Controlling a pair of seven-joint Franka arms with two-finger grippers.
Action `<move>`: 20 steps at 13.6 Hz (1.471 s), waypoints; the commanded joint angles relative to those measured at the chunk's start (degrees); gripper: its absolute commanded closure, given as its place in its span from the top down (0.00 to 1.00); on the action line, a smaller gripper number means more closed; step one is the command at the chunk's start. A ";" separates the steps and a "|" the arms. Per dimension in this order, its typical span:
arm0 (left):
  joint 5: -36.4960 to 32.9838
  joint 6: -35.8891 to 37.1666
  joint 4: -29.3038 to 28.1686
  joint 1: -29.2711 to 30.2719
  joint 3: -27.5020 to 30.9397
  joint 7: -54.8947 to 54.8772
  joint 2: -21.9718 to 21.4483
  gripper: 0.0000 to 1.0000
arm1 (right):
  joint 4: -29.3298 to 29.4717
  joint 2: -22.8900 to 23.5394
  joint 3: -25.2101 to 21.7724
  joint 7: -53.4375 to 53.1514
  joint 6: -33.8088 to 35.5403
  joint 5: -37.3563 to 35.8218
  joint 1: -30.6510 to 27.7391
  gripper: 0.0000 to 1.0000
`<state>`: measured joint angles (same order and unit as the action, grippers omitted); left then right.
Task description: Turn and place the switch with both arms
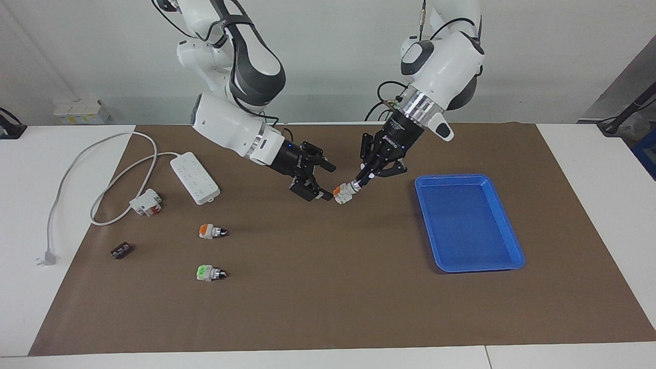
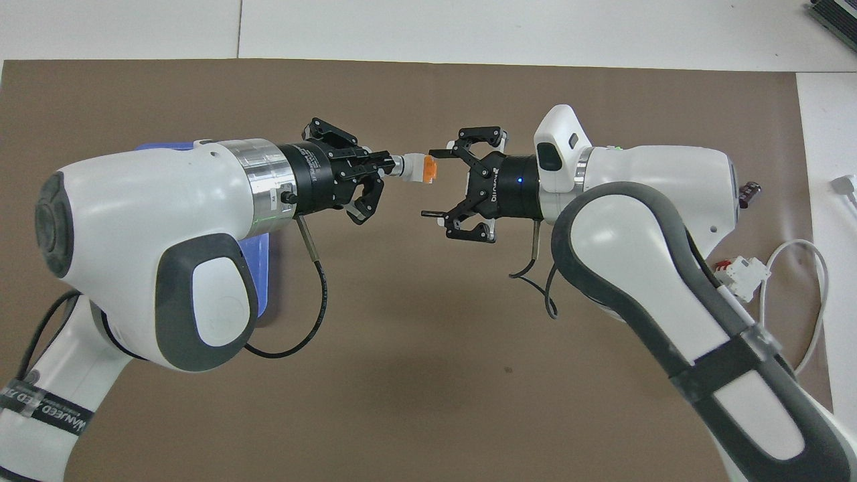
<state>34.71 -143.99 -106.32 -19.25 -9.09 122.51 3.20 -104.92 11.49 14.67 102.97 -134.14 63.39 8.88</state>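
Observation:
My left gripper (image 1: 360, 183) is shut on the knob end of the switch (image 1: 342, 194) and holds it in the air over the middle of the brown mat. The switch has a white-grey body, and its orange face points at my right gripper. In the overhead view the left gripper (image 2: 388, 165) holds the switch (image 2: 420, 168) tilted downward. My right gripper (image 1: 324, 181) is open, with its fingertips just beside the orange face and not closed on it. It also shows in the overhead view (image 2: 432, 183).
A blue tray (image 1: 451, 178) lies toward the left arm's end, mostly hidden under the left arm in the overhead view (image 2: 262, 268). Two more switches (image 1: 211, 231) (image 1: 210, 273), a white-and-red clip block (image 1: 146, 202), a power strip (image 1: 195, 178) and a small dark part (image 1: 122, 250) lie toward the right arm's end.

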 commanded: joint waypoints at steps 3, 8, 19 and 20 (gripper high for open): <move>-12.35 -0.86 0.94 0.53 0.48 -0.69 0.85 0.00 | -2.92 -2.96 0.09 1.00 0.28 1.38 -0.88 1.00; -17.74 5.97 0.15 4.03 2.06 -20.06 0.23 0.00 | -2.74 -3.40 -0.35 0.56 0.37 -5.71 -3.69 1.00; -25.28 18.21 -6.86 22.41 2.06 -75.35 -4.50 0.00 | 1.56 -5.95 -0.78 -28.92 4.76 -39.63 -10.73 1.00; -27.04 18.39 -8.97 23.02 2.06 -81.58 -5.47 0.00 | 2.00 -6.21 -0.79 -32.88 5.37 -43.67 -10.81 1.00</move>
<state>10.75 -126.49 -110.09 2.38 -6.48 49.70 1.49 -103.53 6.05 13.63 77.65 -130.62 25.26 -1.27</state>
